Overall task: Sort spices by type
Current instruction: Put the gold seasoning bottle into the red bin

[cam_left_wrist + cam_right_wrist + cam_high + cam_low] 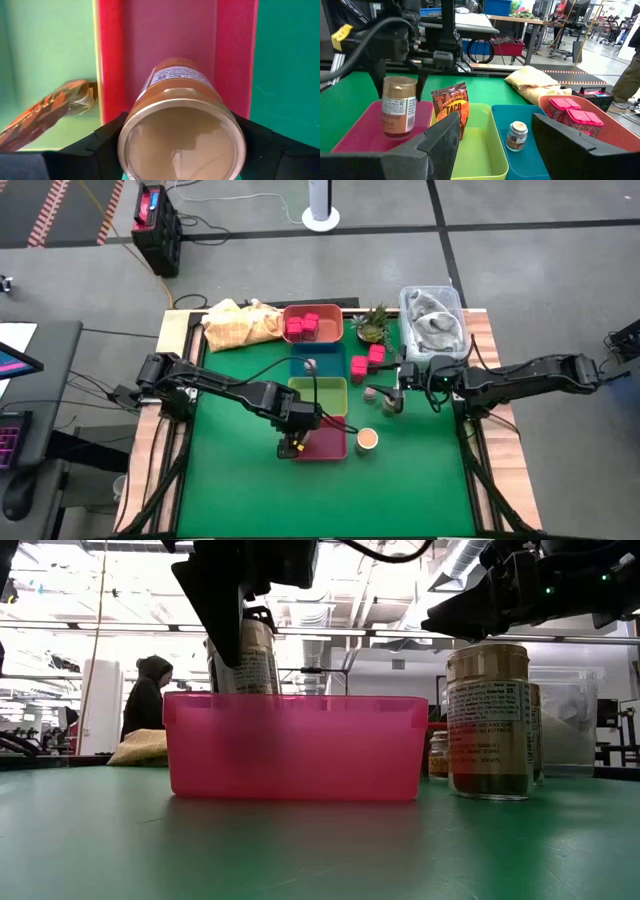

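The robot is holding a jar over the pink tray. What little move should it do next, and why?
Probably lower it a little and then let go. The left end effector is around the tan-lidded jar, which hangs upright over the pink tray, so it seems lined up to be set down inside.

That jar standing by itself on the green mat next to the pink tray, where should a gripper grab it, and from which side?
Take the jar from straight above, fingers closing on its round body just under the lid. It stands upright with open mat around it, except where the pink tray sits close beside it, so keep both fingers off that side.
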`<state>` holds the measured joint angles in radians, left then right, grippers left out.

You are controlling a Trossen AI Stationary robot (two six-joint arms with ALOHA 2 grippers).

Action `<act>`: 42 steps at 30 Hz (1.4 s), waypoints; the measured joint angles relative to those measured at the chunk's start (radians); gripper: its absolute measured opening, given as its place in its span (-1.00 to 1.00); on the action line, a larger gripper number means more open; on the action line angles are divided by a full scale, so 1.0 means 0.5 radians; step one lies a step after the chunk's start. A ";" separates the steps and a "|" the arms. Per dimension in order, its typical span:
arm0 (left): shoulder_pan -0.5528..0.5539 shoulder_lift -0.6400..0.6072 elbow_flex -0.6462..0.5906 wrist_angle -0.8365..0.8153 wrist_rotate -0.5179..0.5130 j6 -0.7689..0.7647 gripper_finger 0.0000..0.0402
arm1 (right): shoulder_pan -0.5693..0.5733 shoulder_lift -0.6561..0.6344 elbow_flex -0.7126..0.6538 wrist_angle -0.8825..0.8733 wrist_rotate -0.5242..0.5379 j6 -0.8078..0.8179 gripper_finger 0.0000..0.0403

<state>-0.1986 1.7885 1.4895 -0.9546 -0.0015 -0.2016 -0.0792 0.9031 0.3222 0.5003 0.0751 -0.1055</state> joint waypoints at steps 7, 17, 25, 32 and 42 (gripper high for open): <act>0.000 -0.004 0.002 0.011 -0.042 -0.001 0.55 | 0.000 0.000 0.000 -0.005 0.000 0.002 0.37; 0.000 -0.035 0.053 -0.034 -0.054 0.039 0.60 | 0.000 0.000 0.000 -0.020 0.000 0.016 0.37; 0.001 -0.045 0.351 -0.211 -0.419 0.141 0.60 | 0.072 0.000 0.000 -0.059 0.002 0.022 0.37; 0.001 -0.009 0.384 0.345 -0.539 0.148 0.61 | 0.186 -0.001 0.000 -0.177 0.198 0.081 0.37; 0.014 0.247 0.383 1.019 -0.528 0.437 0.61 | 0.211 -0.491 0.037 -0.802 0.403 0.259 0.37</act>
<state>-0.1914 1.9120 1.6810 -0.4453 -0.2654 0.0170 0.0261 0.6576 0.3405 0.0992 0.2766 0.0238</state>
